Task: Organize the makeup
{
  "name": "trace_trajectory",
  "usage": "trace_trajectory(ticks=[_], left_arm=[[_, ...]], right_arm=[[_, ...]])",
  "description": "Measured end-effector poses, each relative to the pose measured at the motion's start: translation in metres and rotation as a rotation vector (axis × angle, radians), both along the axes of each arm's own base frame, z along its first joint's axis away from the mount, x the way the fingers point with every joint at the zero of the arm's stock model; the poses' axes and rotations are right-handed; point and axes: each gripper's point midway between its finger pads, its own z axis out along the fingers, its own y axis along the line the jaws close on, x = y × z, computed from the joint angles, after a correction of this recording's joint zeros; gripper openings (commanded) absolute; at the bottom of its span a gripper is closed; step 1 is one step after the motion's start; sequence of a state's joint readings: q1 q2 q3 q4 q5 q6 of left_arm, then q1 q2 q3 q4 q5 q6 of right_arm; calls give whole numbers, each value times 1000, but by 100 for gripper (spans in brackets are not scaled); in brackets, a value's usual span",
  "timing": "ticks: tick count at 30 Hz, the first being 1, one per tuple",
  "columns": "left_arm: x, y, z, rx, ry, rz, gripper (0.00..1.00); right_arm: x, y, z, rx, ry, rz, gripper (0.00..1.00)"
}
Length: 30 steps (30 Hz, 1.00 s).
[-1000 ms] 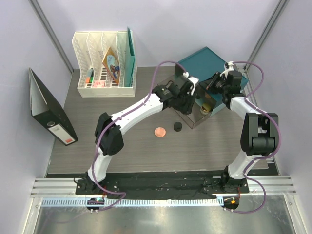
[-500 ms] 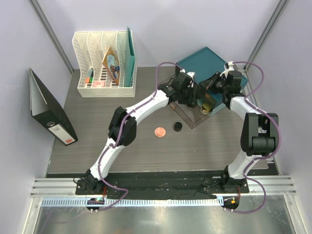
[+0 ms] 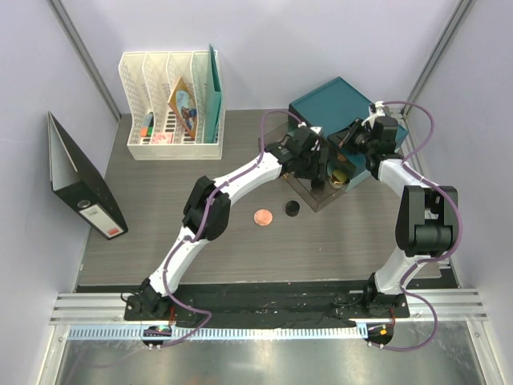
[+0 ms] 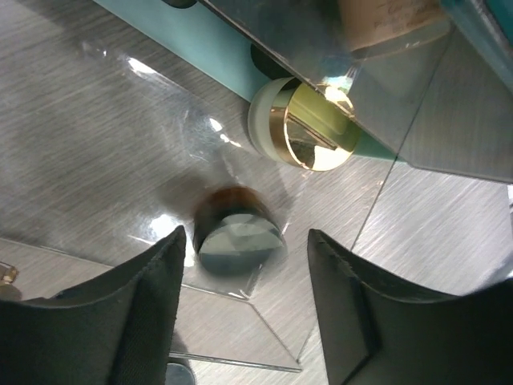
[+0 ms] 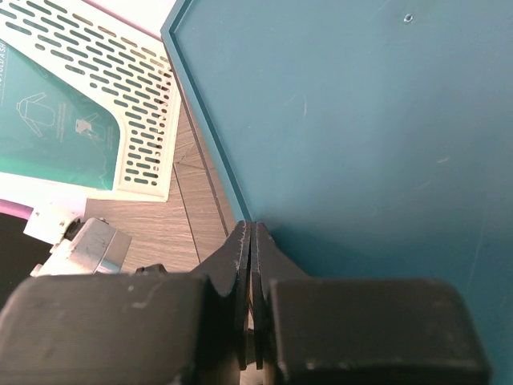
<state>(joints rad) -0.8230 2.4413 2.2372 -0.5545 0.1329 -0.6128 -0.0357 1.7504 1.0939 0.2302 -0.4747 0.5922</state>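
My left gripper [image 3: 319, 180] is open and empty over the clear plastic tray [image 3: 314, 197] at the front of the teal box [image 3: 337, 100]. In the left wrist view the open gripper [image 4: 244, 265] hangs above a black pot [image 4: 239, 239] lying in the tray. A gold jar [image 4: 309, 132] lies just beyond it, also seen from above [image 3: 339, 178], and a beige bottle [image 4: 385, 24] is at the top edge. A coral compact [image 3: 262, 216] and a second black pot [image 3: 292, 208] lie on the table. My right gripper [image 3: 353, 138] is shut on the rim of the teal lid [image 5: 361, 120]. The tubes and the glass bottle are hidden.
A white file rack [image 3: 172, 108] with papers and small red and green pieces stands at the back left. A black binder [image 3: 84, 188] leans at the left wall. The table [image 3: 200, 241] is grey wood.
My left gripper has moved down and slightly right over the clear tray. The right arm, the compact and the loose black pot have not moved.
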Motion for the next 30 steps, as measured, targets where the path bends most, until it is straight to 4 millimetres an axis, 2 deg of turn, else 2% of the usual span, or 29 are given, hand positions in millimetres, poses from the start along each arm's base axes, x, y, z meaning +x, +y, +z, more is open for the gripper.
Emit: trace_trajectory(ticks=[9, 12, 15, 19, 21, 23, 26, 28, 30], left_arm=[[1, -4, 5, -25, -3, -1, 68], [-3, 1, 7, -14, -11, -8, 68], [-14, 23, 20, 30, -31, -14, 68], [-29, 58, 57, 73, -93, 9, 67], [-38, 81, 76, 105, -127, 37, 68], [-47, 103, 86, 136, -150, 67, 68], [-60, 131, 75, 208, -133, 100, 68], [-71, 148, 50, 275, -87, 107, 68], [-86, 165, 14, 350, -18, 112, 69]], right_arm=[[0, 0, 0, 0, 1, 2, 6], [0, 0, 0, -1, 0, 2, 6], [0, 0, -1, -2, 0, 3, 6], [0, 0, 0, -2, -1, 4, 6], [0, 0, 0, -2, -1, 4, 6], [0, 0, 0, -2, -1, 4, 6], [0, 0, 0, -4, -2, 5, 6], [0, 0, -1, -4, -1, 5, 6], [0, 0, -1, -4, -1, 6, 6]])
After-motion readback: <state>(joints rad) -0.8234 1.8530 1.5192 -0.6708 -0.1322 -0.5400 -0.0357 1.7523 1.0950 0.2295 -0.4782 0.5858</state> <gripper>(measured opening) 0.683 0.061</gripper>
